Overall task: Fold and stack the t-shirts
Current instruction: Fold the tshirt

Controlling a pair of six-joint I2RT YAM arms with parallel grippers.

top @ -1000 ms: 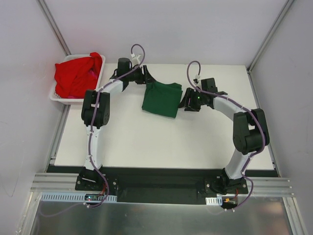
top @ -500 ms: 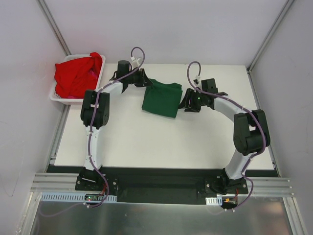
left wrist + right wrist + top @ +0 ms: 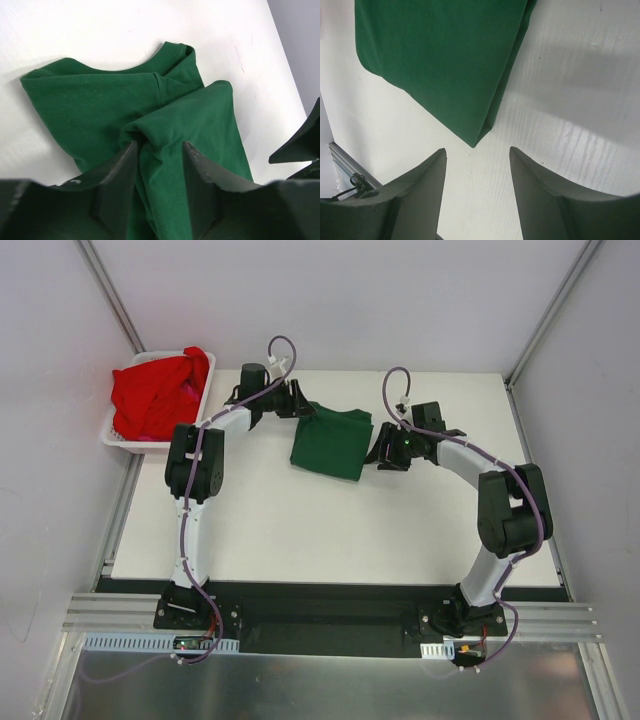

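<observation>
The dark green t-shirt [image 3: 333, 443] lies folded at the table's back middle. My left gripper [image 3: 303, 405] is at its back left corner. In the left wrist view the jaws [image 3: 159, 144] stand open astride a puckered ridge of the green cloth [image 3: 150, 100], which fills the gap between the fingers. My right gripper [image 3: 378, 452] hovers at the shirt's right edge, open and holding nothing. In the right wrist view a folded corner of the shirt [image 3: 445, 60] points at the gap between the fingertips [image 3: 477, 150]. Red t-shirts [image 3: 155, 395] are heaped in the basket at the far left.
A white slotted basket [image 3: 125, 440] sits off the table's back left corner and holds the red heap. Metal frame posts rise at both back corners. The table's edge with the arm bases runs along the bottom.
My left gripper has hardly moved at the green shirt's back left corner, where the cloth is now bunched. The right arm has not moved.
</observation>
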